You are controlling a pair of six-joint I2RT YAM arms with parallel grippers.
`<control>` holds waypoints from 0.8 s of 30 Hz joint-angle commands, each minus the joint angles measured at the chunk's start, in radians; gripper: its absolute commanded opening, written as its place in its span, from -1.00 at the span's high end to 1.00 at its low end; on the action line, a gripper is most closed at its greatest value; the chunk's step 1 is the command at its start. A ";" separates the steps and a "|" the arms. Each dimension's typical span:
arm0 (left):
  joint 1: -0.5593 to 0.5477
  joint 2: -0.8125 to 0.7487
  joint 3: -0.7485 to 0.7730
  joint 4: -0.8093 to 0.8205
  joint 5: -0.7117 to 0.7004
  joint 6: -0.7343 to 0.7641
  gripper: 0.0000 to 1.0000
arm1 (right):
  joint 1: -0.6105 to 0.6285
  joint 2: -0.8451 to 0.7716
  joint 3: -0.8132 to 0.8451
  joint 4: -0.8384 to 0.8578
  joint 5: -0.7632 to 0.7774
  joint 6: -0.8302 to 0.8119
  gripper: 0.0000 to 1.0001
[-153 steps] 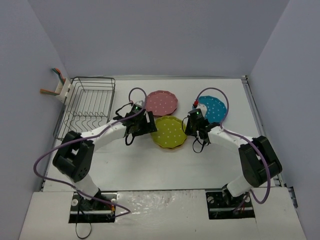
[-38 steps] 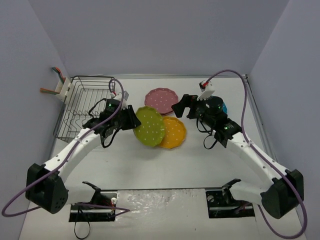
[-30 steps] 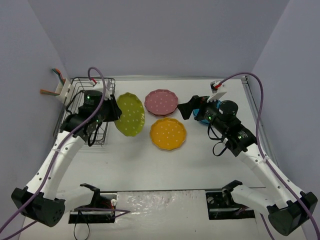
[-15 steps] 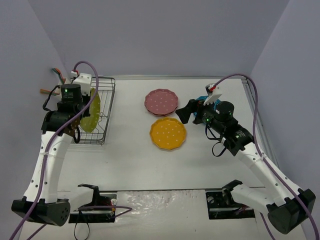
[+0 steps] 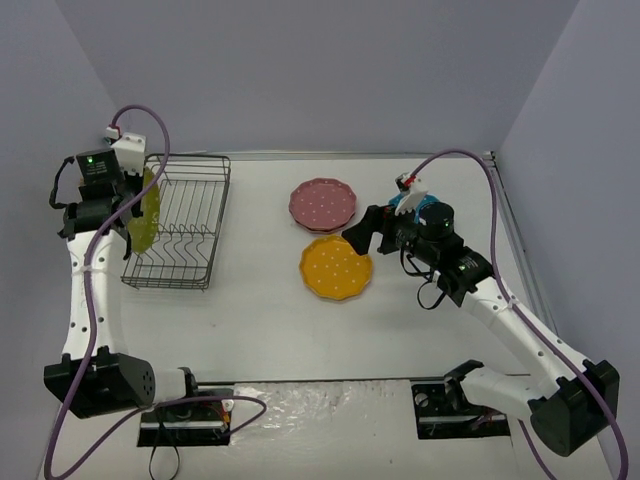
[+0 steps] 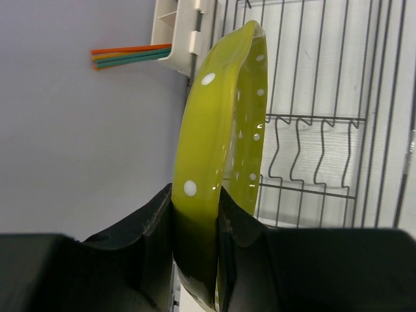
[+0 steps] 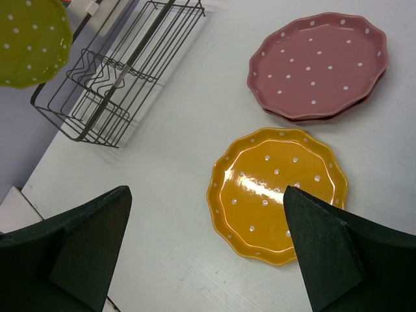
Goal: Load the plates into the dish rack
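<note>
My left gripper (image 5: 128, 200) is shut on the rim of a lime-yellow plate (image 5: 148, 208). It holds the plate upright on edge over the left side of the black wire dish rack (image 5: 190, 215). In the left wrist view the plate (image 6: 221, 123) sits clamped between both fingers (image 6: 156, 221), with the rack's tines (image 6: 312, 156) beside it. An orange-yellow plate (image 5: 336, 268) lies flat at mid-table. Two stacked pink plates (image 5: 323, 203) lie behind it. My right gripper (image 7: 207, 195) hangs open and empty above the orange-yellow plate (image 7: 279, 192). A turquoise plate (image 5: 408, 206) is mostly hidden behind the right arm.
A white utensil caddy (image 6: 185, 29) with coloured sticks (image 6: 130, 55) hangs on the rack's far left corner. Purple-grey walls close in the table on the left, back and right. The left wall (image 6: 78, 130) is close beside the held plate.
The left arm has carried the lime-yellow plate further left, from over the rack's middle to its left side. The right gripper has shifted slightly left, nearer the orange-yellow plate.
</note>
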 commanded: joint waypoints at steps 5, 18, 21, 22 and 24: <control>0.093 0.015 0.079 0.210 0.061 0.080 1.00 | 0.000 0.005 -0.049 0.124 -0.093 0.005 -1.00; 0.154 0.064 0.006 0.325 0.058 0.169 1.00 | 0.041 -0.014 -0.083 0.139 -0.073 -0.030 -1.00; 0.164 0.081 -0.013 0.344 0.068 0.172 1.00 | 0.040 -0.014 -0.088 0.139 -0.069 -0.032 -1.00; 0.167 0.086 -0.023 0.350 0.082 0.171 1.00 | 0.040 -0.012 -0.089 0.139 -0.068 -0.034 -1.00; 0.167 0.095 -0.033 0.354 0.095 0.168 1.00 | 0.040 -0.009 -0.093 0.140 -0.067 -0.035 -1.00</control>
